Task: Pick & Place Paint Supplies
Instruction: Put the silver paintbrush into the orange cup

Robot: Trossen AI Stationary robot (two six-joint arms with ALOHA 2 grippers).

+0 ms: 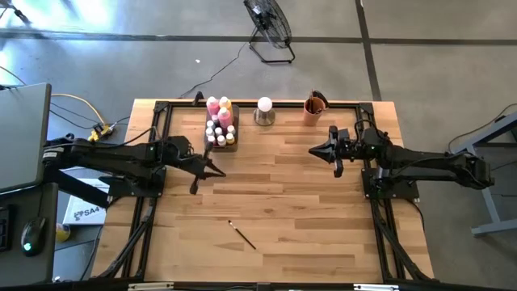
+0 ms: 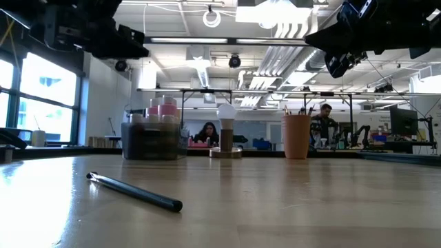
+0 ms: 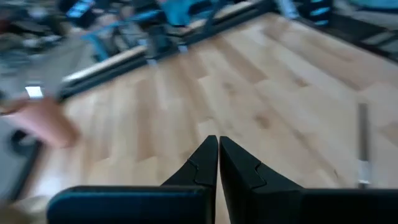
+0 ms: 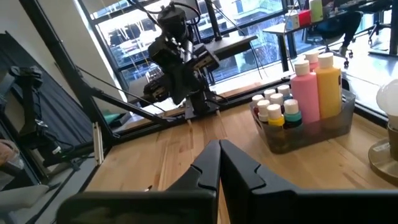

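Currently the left gripper [image 1: 216,171] hangs above the left-centre of the table [image 1: 323,234], its fingers pressed together and holding nothing, as its own wrist view confirms [image 3: 218,163]. The loose paintbrush [image 1: 241,234] lies on bare wood nearer the front edge, well apart from this gripper and a little toward the table's middle from it. Its long axis runs diagonally, one end nearer the left arm, the other nearer the front right. In the low view it lies flat on the wood [image 2: 134,191], touching nothing else.

The right gripper [image 1: 334,153] waits over the right-centre of the table, fingers likewise closed on nothing [image 4: 219,165]. It stands farther from the paintbrush than the left gripper does, so in my judgement the left arm is better placed for the pick; it would need to open, and turn its fingers across the handle.

Count: one loose paintbrush. The tray [image 1: 234,123] at the back edge holds two pink bottles [image 4: 305,87], one yellow bottle [image 4: 329,84], and a cluster of small capped bottles [image 4: 273,112], roughly six, exact number not determinable. One white ball on a metal base [image 1: 264,110] and one orange cup [image 1: 314,108] stand beside the tray; dark handles show in the cup, number not determinable.
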